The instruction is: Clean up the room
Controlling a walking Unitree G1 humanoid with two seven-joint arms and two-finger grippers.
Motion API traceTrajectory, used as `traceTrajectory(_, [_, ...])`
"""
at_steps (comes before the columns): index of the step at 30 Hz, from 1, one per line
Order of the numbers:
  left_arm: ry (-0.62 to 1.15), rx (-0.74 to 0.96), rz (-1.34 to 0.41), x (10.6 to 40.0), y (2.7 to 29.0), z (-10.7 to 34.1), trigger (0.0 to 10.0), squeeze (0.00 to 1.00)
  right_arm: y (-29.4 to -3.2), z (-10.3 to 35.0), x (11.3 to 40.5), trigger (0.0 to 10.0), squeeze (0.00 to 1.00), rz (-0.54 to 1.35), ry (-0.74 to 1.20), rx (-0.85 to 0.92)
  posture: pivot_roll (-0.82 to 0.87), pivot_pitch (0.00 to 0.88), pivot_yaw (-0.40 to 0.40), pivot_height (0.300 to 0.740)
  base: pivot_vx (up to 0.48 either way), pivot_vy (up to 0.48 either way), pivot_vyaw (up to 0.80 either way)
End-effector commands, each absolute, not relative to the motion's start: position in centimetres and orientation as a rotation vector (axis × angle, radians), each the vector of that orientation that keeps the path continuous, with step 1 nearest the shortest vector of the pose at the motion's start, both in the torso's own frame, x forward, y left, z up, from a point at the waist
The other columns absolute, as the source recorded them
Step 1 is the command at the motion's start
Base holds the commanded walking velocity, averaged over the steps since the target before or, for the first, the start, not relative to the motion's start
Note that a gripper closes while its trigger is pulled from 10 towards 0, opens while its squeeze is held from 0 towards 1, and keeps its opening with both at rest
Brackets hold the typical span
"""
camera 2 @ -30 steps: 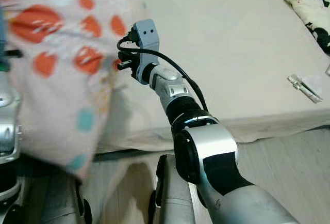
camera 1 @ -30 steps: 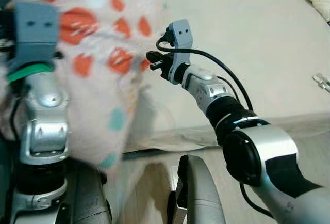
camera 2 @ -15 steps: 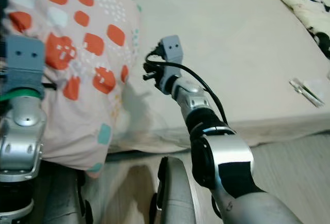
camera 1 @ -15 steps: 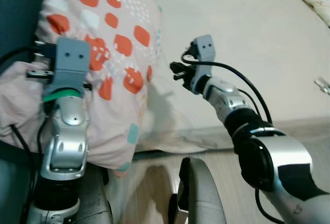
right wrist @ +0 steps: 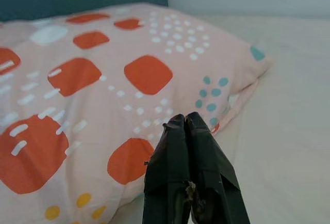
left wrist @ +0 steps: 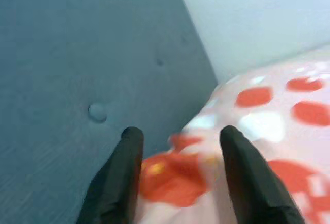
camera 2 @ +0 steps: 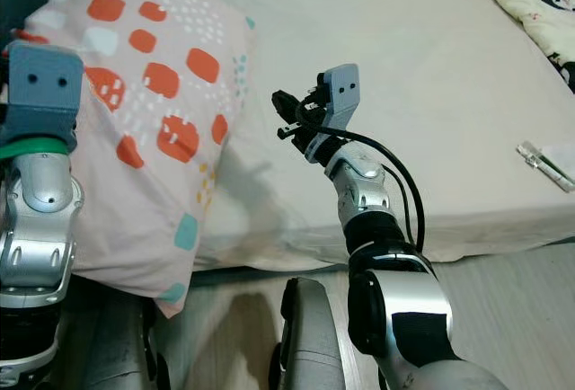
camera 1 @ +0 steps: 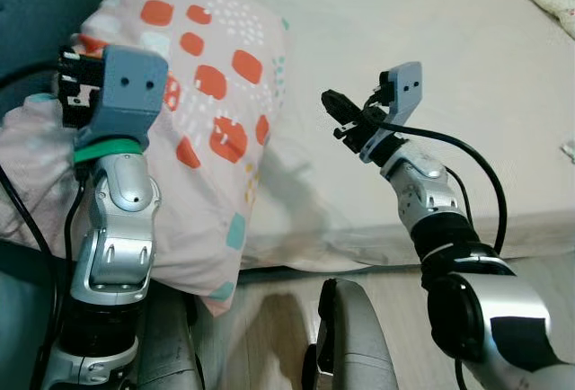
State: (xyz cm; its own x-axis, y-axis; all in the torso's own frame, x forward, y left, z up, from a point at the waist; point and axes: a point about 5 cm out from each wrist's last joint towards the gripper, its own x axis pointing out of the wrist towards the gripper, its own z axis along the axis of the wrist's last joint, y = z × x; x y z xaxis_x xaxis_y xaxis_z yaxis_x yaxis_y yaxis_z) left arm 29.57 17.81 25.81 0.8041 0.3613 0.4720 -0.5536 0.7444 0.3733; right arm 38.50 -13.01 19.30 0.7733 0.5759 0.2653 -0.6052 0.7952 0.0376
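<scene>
You are settling the pillow at the bed's 9 o'clock corner. Left gripper is hanging spread over it; right gripper clenched, empty. Back off slowly.

Nothing here carries any writing that can be read: the pillow has only orange, teal, yellow and white patches and dots, no words, and the bed sheet is plain; the small wrapper near the bed's edge is too tiny to make out any label
</scene>
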Motion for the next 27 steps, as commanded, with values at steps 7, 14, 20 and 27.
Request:
traceTrajectory(7, [-0.478,0.257,0.083,27.2,14.2,27.4,10.0,0.00,-15.0,16.3,34.8,10.0,0.00,0.504,-0.289,0.169,0.08,0.033,-0.048,0.555,0.000,0.000,0.00])
traceTrajectory(14, [-0.468,0.148,-0.124,28.3,11.2,27.7,10.0,0.00,-15.1,14.6,34.2,10.0,0.00,0.455,-0.233,0.177,0.07,0.015,-0.043,0.555,0.000,0.000,0.00])
traceTrajectory(20, [-0.368,0.093,-0.250,30.2,8.9,25.8,10.0,0.00,-14.9,14.1,34.1,10.0,0.00,0.390,-0.221,0.147,0.05,0.000,-0.031,0.559,0.000,0.000,0.00])
traceTrajectory(27, [-0.273,0.067,-0.268,31.3,8.1,23.5,10.0,0.00,-15.5,14.1,33.6,10.0,0.00,0.300,-0.230,0.110,0.04,0.000,-0.029,0.578,0.000,0.000,0.00])
